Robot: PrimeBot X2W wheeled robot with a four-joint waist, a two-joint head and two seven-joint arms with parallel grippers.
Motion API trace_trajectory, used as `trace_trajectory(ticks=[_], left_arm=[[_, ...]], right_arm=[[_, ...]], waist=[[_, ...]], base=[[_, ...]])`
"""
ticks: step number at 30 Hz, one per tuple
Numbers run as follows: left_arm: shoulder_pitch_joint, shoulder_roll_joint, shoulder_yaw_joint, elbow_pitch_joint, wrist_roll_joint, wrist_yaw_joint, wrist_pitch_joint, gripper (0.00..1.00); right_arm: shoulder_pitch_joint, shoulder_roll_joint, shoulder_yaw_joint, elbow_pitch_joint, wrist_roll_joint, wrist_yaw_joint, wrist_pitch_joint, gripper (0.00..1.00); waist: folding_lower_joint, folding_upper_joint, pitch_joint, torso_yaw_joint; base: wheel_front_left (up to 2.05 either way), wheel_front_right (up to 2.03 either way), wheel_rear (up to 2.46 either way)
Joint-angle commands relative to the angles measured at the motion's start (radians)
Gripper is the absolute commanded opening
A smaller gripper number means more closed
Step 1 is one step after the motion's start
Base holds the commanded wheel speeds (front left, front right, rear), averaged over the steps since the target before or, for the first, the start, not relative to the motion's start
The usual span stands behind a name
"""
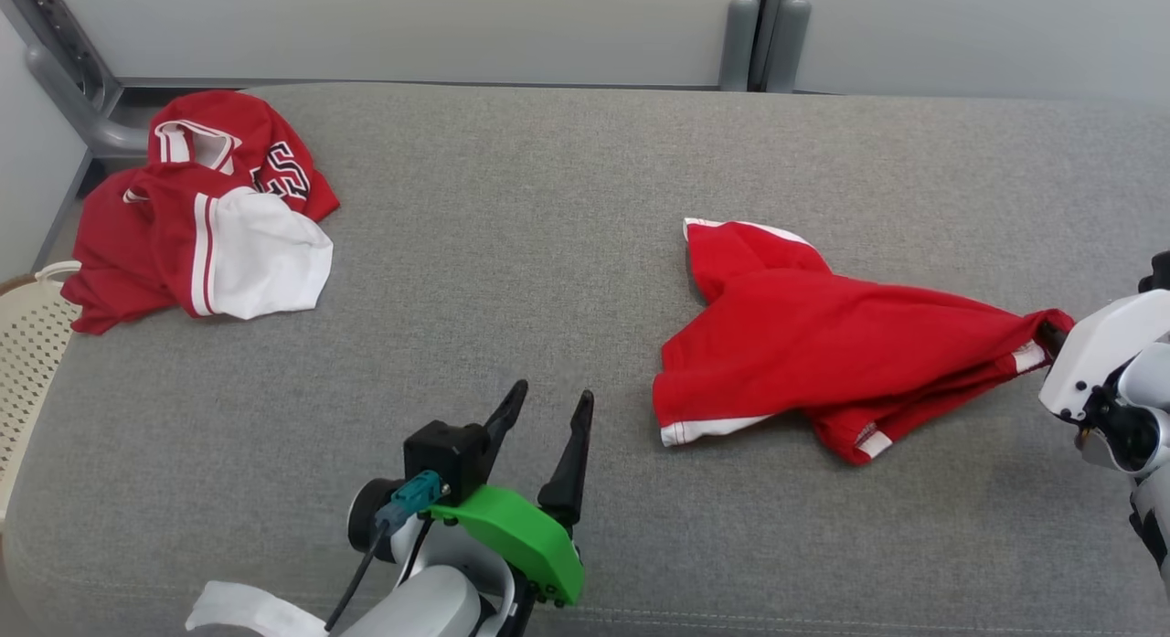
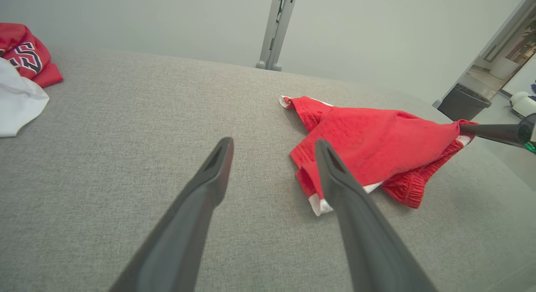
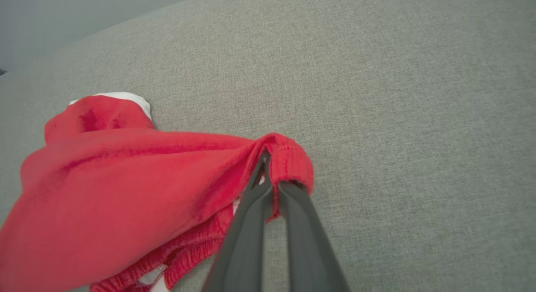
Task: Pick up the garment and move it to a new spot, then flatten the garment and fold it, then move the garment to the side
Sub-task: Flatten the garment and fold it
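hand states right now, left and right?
Left hand: open, holding nothing.
Right hand: closed on an edge of the red garment.

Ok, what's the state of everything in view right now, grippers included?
red garment: bunched, unfolded, one corner pulled taut.
right gripper: shut on the red garment's corner.
left gripper: open, empty, clear of the red garment.
red-and-white jersey: crumpled heap, far left, untouched.
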Motion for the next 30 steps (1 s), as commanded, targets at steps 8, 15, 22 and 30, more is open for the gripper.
trace_trajectory(ticks=[8, 15, 22, 30], left_arm=[[0.003, -0.025, -0.041, 0.046, -0.002, -0.040, 0.012, 1.00], [0.018, -0.025, -0.060, 0.086, -0.013, -0.068, 0.023, 1.00], [0.036, -0.047, -0.078, 0.176, -0.038, -0.101, 0.044, 1.00], [-0.003, -0.072, -0.055, 0.326, -0.064, -0.125, 0.031, 1.00]], right_arm=[[0.055, 0.002, 0.059, -0.023, 0.025, 0.000, -0.060, 1.00], [0.105, -0.030, 0.104, -0.123, 0.095, 0.000, -0.107, 1.00], [0.184, -0.076, 0.141, -0.289, 0.160, 0.000, -0.131, 1.00], [0.248, -0.083, 0.163, -0.473, 0.176, 0.000, -0.190, 1.00]], waist=[[0.0000, 0.0000, -0.001, -0.033], [0.0000, 0.0000, -0.020, -0.089], [0.0000, 0.0000, -0.023, -0.175], [0.0000, 0.0000, 0.001, -0.273]], base=[[0.00, 0.00, 0.00], [0.00, 0.00, 0.00], [0.00, 0.00, 0.00], [0.00, 0.00, 0.00]])
